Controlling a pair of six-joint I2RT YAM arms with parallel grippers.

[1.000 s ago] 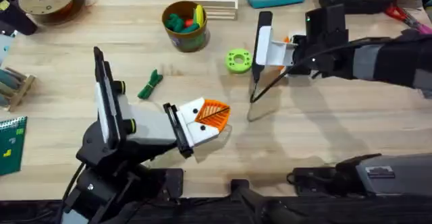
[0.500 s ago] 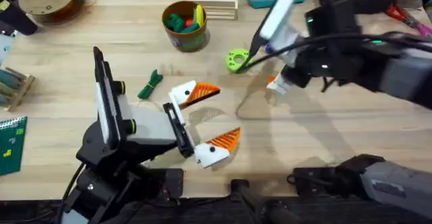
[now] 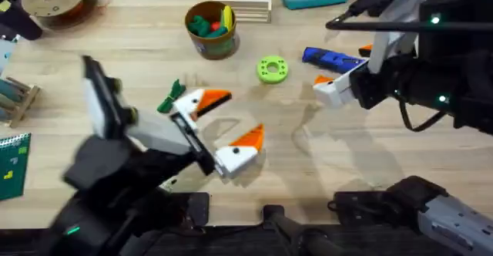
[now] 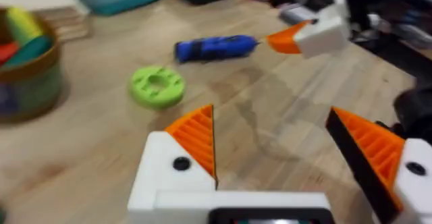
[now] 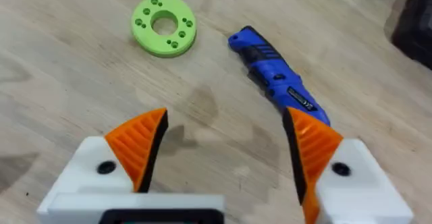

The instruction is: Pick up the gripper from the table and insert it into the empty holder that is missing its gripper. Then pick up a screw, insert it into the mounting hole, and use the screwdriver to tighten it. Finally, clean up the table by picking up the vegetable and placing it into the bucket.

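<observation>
Well left of the green ring (image 3: 272, 69), the vegetable (image 3: 171, 98) lies beside the left gripper (image 3: 228, 120), whose jaws gape wide and empty. Up-left of the ring stands the bucket (image 3: 210, 30). Right of the ring lies the screwdriver (image 3: 332, 57), next to the right gripper (image 5: 226, 150), jaws also wide and empty.

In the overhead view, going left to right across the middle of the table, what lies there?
vegetable → left gripper, open → lime-green ring → screwdriver → right gripper, open above the screwdriver.
</observation>
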